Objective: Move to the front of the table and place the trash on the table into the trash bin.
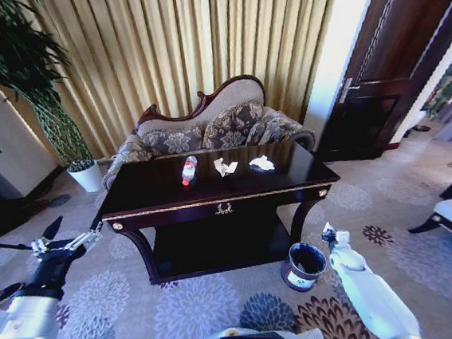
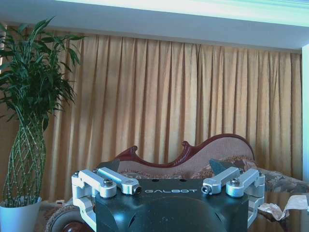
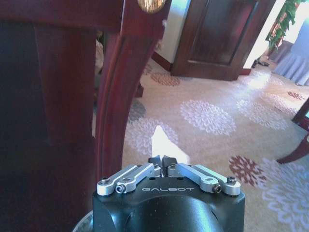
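The dark-brown table [image 1: 173, 206] stands ahead of me. On its top lie a clear bottle [image 1: 188, 171] with a red cap and two crumpled white paper scraps [image 1: 225, 167] [image 1: 261, 164]; one scrap [image 2: 282, 209] also shows in the left wrist view. The dark trash bin [image 1: 303, 266] sits on the carpet by the table's front right leg. My right gripper [image 1: 328, 236] hangs low, just right of the bin, shut [image 3: 161, 159] on a small white paper scrap [image 3: 161, 140]. My left gripper [image 1: 64, 239] is held out to the left of the table, open [image 2: 164, 166] and empty.
A patterned sofa [image 1: 206, 131] backs the table, with gold curtains behind. A tall plant in a white pot [image 1: 88, 176] stands at the far left, a dark wooden door [image 1: 393, 73] at the right. The table's curved leg [image 3: 113, 96] is close to my right gripper. Open flowered carpet lies in front.
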